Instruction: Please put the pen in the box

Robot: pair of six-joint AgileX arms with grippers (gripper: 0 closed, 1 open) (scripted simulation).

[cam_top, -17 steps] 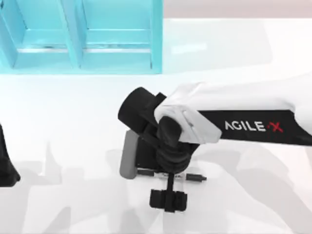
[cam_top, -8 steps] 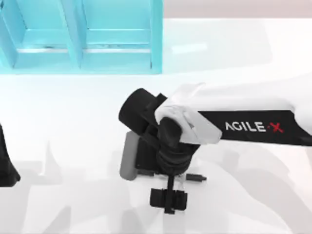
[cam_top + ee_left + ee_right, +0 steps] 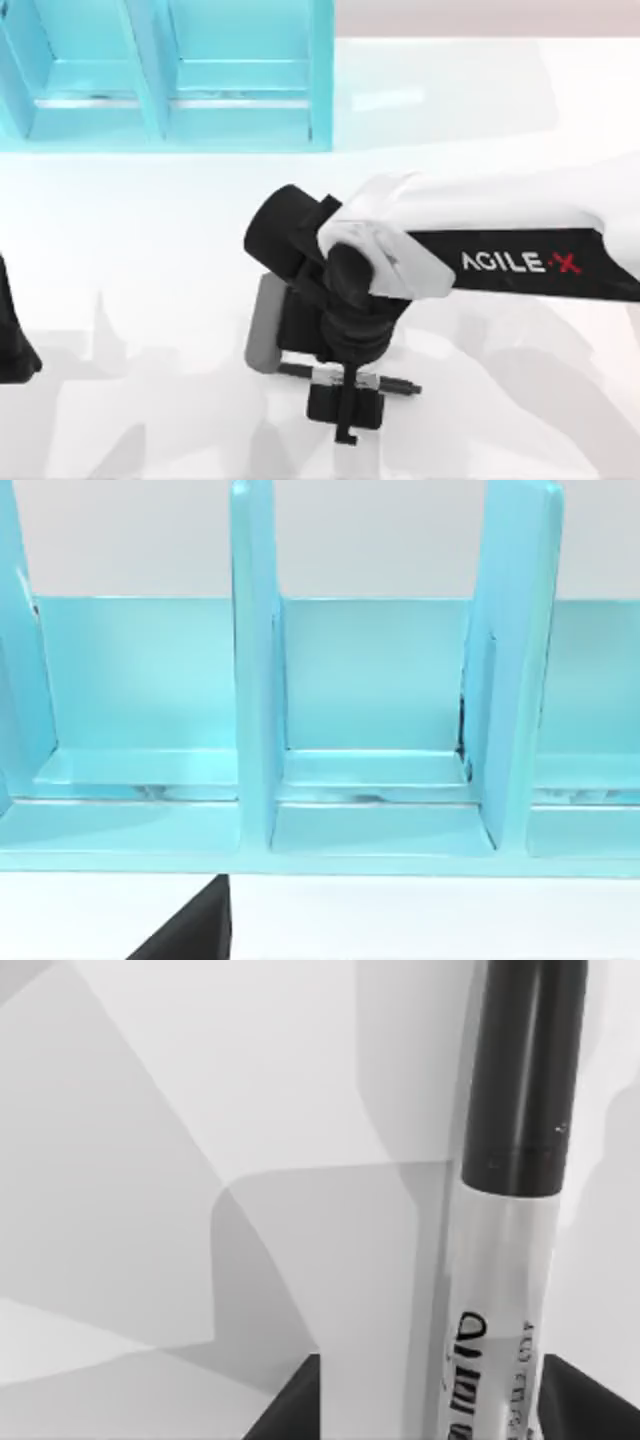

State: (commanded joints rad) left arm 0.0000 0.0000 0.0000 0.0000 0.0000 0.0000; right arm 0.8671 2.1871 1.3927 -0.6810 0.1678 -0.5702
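With the right arm (image 3: 500, 240) reaching in from the table's right edge, the right gripper (image 3: 345, 400) sits low over the table (image 3: 150, 250) near the front edge, about mid-width. The pen (image 3: 395, 384) lies flat there, running left-right, its dark ends sticking out on both sides of the gripper body. Right wrist view: the pen (image 3: 505, 1210) is right up against the camera, black section over a white-grey label band with dark print, and two dark finger pads (image 3: 285, 1405) flank the label end. Fingers bracket the pen at its middle band; I can't tell whether they are actually clamped on it or only straddling it.

Blue box (image 3: 170, 70) stands at the table's back-left corner, well apart from the pen, with upright dividers splitting it into compartments. Left wrist view looks straight into those compartments (image 3: 370, 710).

Left arm (image 3: 12, 330) is parked at the table's left edge, a dark piece of it at the front-left; cannot tell its gripper's state.
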